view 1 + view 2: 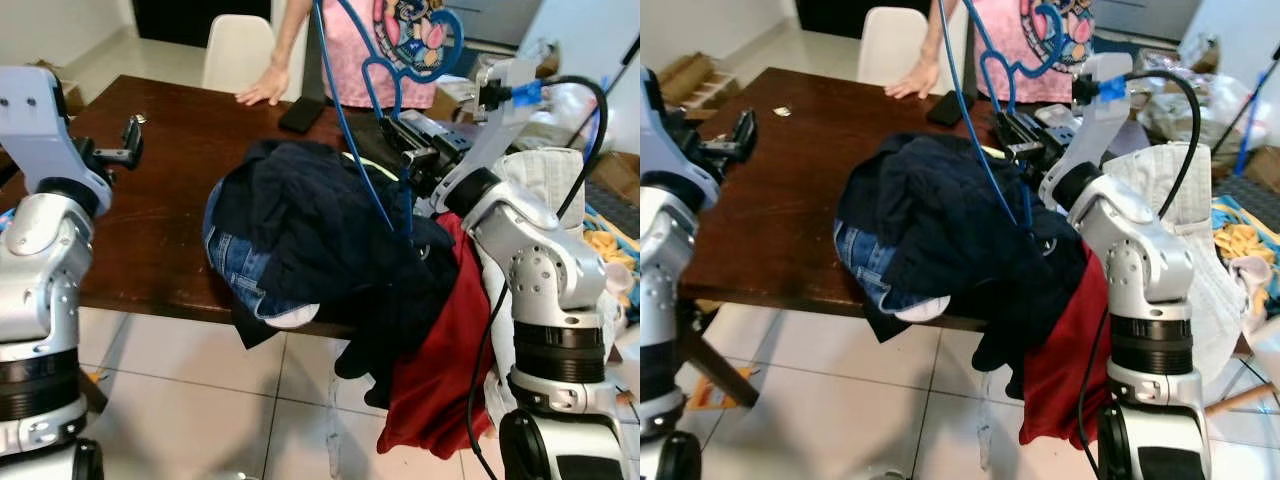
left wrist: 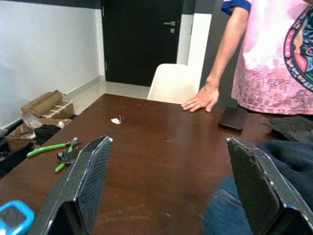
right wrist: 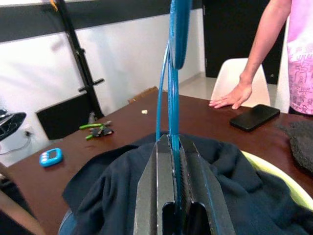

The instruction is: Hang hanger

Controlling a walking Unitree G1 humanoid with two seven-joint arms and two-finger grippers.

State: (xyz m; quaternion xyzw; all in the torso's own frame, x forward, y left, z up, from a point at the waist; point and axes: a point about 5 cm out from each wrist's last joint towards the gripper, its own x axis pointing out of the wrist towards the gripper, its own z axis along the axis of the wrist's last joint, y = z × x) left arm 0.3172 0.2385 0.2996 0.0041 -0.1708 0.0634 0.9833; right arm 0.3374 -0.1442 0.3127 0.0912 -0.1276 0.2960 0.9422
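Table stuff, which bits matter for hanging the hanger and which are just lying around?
For the job:
blue hanger, clamped in the right gripper
dark garment

Just lying about:
black phone
green pliers
jeans
red cloth
person's hand

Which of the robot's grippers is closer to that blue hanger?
Right. The right gripper is clamped on the blue hanger; the left gripper hangs open across the table.

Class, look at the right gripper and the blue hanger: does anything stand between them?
Nothing does. The right gripper is shut on the blue hanger, its fingers clamping the wire directly above the dark clothes pile. No rail or hook for hanging it can be seen.
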